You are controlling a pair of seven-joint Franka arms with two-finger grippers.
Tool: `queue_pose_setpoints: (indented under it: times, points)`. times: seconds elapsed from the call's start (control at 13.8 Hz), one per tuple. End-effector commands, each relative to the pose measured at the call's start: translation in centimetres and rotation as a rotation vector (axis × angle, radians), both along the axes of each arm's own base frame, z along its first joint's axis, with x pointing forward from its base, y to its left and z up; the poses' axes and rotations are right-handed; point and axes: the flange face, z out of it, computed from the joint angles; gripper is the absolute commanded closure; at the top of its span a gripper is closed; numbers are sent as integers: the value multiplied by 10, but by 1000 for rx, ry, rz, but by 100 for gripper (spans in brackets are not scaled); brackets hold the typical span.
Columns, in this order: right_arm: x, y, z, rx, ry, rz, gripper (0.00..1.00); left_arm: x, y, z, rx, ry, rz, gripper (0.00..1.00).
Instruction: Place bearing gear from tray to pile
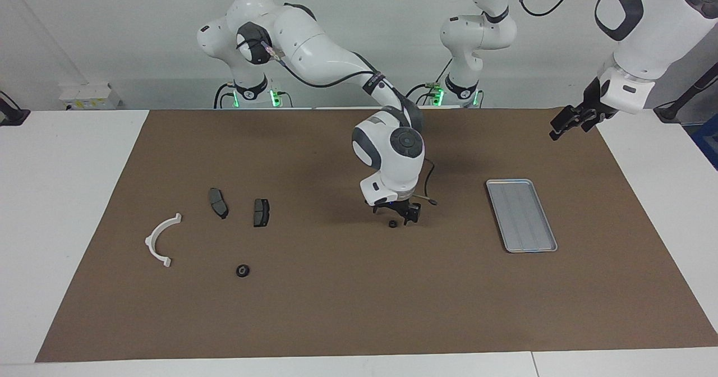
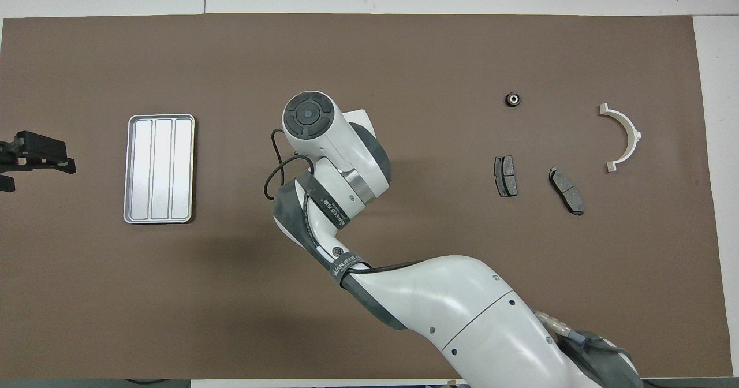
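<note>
One small black round bearing gear (image 1: 393,224), ridged silver tray (image 1: 521,215)

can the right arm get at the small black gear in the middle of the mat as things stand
Probably yes. The right end effector already hangs low right over the gear, fingers open. Nothing stands beside the gear on the mat, and the left end effector waits up by the mat's edge, well off.

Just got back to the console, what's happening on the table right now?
The right gripper is low over a small black gear on the mat in mid-table, open around it and not yet gripping. The tray holds nothing. A second gear already lies by the pile: the white arc bracket and two dark pads. The left gripper waits, open, raised over the left arm's end of the table.
</note>
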Motion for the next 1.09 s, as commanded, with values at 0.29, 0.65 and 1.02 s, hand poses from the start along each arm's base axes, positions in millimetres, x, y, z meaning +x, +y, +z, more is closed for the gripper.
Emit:
queue_pose_setpoints:
  times: [0.29, 0.65, 1.02]
  points:
    - [8, -4, -7, -12, -36, -26, 16, -5, 1, -1, 6, -9, -10, 0]
    - [8, -2, -14, -8, -43, -45, 26, -4, 1, -1, 7, -12, -6, 0]
    - [6, -2, -15, -13, -33, -48, 46, -2, 2, 1, 8, -24, -4, 0]
